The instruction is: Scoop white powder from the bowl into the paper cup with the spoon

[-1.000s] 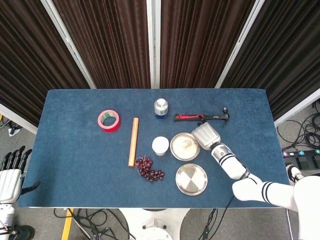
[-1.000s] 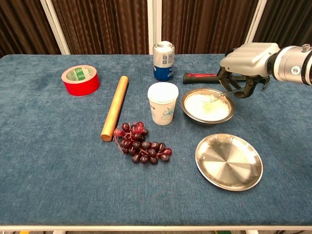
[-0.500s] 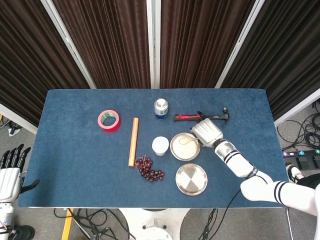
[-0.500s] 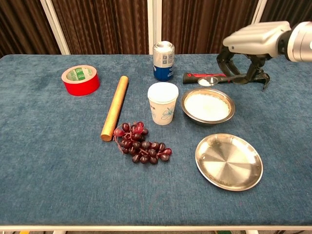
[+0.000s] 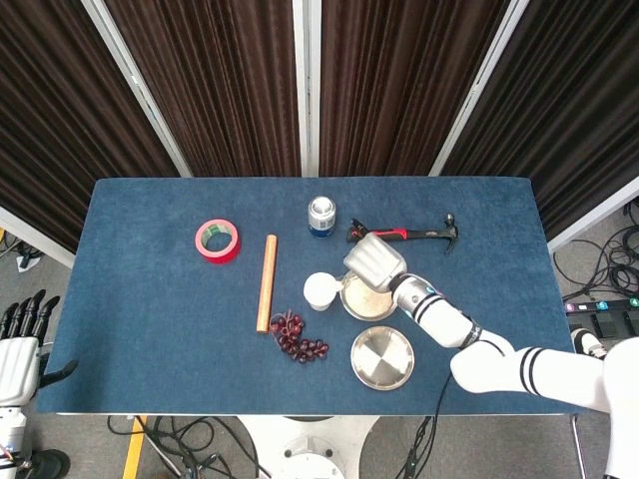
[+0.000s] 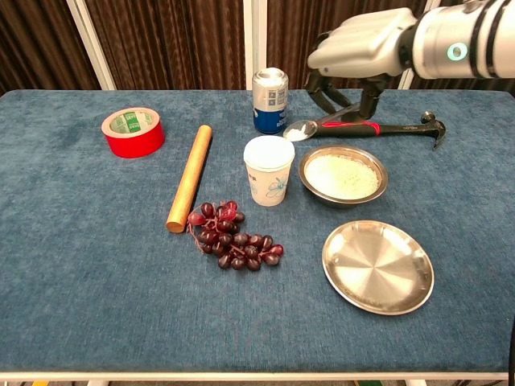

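Observation:
A white paper cup stands at mid-table, seen also as the cup in the head view. Just right of it sits a metal bowl of white powder; in the head view my hand covers part of the bowl. My right hand hovers above the bowl's far left side and grips the spoon, which carries white powder. The spoon's tip hangs just right of the cup's rim, above it. From overhead the right hand overlaps the bowl's far edge. My left hand hangs off the table's left side, fingers apart, holding nothing.
A hammer lies behind the bowl, under my right hand. A blue can stands behind the cup. An empty metal plate sits near the front right. Grapes, a wooden rod and red tape lie to the left.
My right hand has lifted the spoon out of the bowl with powder in it and carried it up and left, toward the cup. The left hand has stayed put.

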{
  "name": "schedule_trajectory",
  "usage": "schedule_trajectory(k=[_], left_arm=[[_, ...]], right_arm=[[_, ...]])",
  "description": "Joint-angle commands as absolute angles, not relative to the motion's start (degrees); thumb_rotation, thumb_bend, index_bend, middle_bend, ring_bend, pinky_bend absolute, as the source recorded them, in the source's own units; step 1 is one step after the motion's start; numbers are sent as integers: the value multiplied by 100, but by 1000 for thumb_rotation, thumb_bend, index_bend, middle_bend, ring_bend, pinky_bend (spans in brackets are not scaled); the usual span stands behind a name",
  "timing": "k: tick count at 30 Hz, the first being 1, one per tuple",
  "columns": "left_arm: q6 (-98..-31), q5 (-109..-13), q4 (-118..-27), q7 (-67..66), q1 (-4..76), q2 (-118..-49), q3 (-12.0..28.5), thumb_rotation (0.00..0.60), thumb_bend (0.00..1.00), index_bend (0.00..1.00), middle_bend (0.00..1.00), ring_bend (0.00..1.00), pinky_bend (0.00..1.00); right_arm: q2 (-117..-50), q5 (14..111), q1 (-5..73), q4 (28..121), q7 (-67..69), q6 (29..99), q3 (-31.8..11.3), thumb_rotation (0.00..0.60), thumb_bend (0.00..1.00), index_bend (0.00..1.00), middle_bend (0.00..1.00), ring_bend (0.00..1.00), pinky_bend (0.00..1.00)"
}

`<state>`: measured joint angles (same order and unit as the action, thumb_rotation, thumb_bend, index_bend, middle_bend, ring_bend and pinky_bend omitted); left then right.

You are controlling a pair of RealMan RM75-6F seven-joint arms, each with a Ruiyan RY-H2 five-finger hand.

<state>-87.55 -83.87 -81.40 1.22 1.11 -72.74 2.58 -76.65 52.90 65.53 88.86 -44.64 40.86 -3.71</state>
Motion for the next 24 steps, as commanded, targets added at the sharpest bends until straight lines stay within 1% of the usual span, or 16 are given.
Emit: schedule_trajectory(k=[1, 6, 14, 24], left_arm=[[-8745, -8377, -8086, 174, 98, -7302, 246, 600, 104, 140, 98, 45, 42], [-8722, -8357, -7982, 271, 94, -7357, 248, 600, 105, 140, 98, 45, 42], [-8711, -8324, -7826, 399, 66, -7432, 245, 600, 104, 140, 98, 45, 42], [-8705, -8340, -7720, 500, 35, -7485, 215, 600, 104, 140, 98, 45, 42]], right_arm=[[-8000, 4734, 6942, 8949, -5252, 4368, -222, 600, 327, 630, 611, 247, 0], [-8299, 4561, 7222, 8914, -6156, 4789, -4, 600, 327, 630, 611, 247, 0], [-8682, 5271, 7358, 8579, -7062, 5312, 343, 600, 327, 638, 611, 259, 0], [-8913, 6050, 7217, 8306, -8048, 5845, 671, 600, 327, 638, 611, 260, 0]])
